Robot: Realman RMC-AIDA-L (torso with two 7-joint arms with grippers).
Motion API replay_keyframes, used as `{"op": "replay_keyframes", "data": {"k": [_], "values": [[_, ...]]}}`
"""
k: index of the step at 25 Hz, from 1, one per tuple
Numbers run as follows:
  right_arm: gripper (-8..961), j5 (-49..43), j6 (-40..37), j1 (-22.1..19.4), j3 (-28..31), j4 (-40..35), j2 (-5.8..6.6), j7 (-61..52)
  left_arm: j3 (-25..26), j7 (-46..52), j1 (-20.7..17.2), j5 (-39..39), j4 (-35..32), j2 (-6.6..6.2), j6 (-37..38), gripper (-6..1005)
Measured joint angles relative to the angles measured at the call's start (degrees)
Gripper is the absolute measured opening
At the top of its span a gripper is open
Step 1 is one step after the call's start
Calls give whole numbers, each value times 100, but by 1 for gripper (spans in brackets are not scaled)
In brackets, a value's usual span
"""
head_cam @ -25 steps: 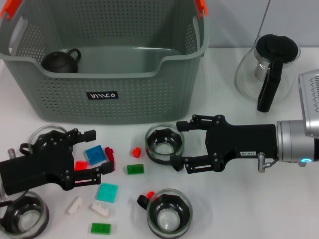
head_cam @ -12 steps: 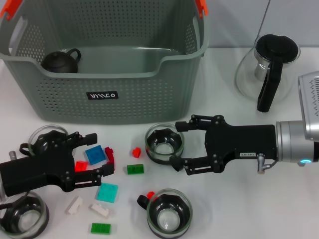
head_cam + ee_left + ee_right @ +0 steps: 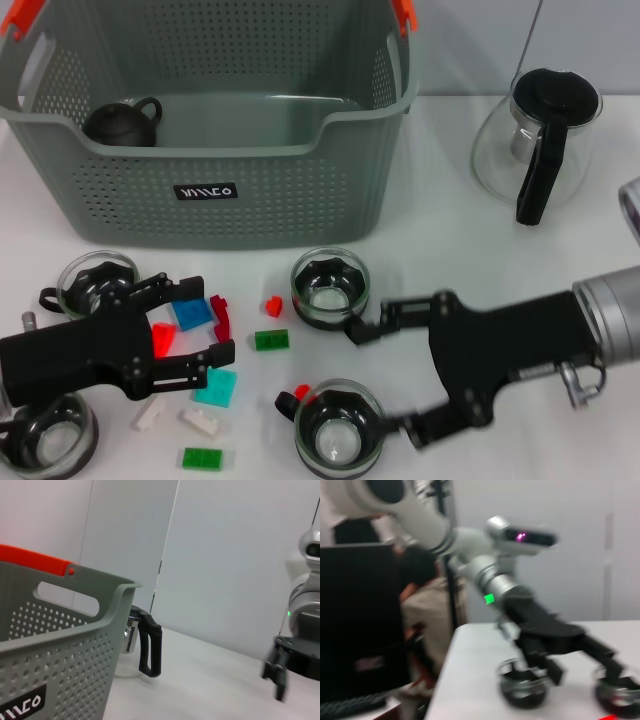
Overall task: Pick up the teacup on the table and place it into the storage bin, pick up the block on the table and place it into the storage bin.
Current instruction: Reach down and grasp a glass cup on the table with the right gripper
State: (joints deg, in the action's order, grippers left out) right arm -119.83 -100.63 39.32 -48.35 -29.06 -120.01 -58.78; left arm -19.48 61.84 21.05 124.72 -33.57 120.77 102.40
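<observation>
Grey-green perforated storage bin (image 3: 215, 150) at the table's (image 3: 480, 250) far side, holding a dark teacup (image 3: 122, 122). Left tool (image 3: 196, 322), spread wide, hovers well above the blocks. Right tool (image 3: 385, 385), spread wide, spans between two glass teacups (image 3: 330, 288).

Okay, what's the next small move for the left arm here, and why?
Probably keep the left pincer open and drift slightly right above the blocks: its fingers stand open well above the table. The storage bin holds only a dark teacup, no blocks.
</observation>
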Motion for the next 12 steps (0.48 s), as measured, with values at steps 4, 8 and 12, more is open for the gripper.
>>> {"op": "replay_keyframes", "data": {"k": [4, 8, 12], "values": [[877, -232, -205, 39, -401, -276, -16, -34, 24, 3, -7, 0, 148, 8, -70, 932], [878, -296, -126, 96, -985, -534, -31, -59, 36, -18, -9, -26, 292, 23, -176, 932], [877, -297, -39, 119, -1533, -973, -36, -306, 45, -28, -13, -43, 398, 53, -230, 932]]}}
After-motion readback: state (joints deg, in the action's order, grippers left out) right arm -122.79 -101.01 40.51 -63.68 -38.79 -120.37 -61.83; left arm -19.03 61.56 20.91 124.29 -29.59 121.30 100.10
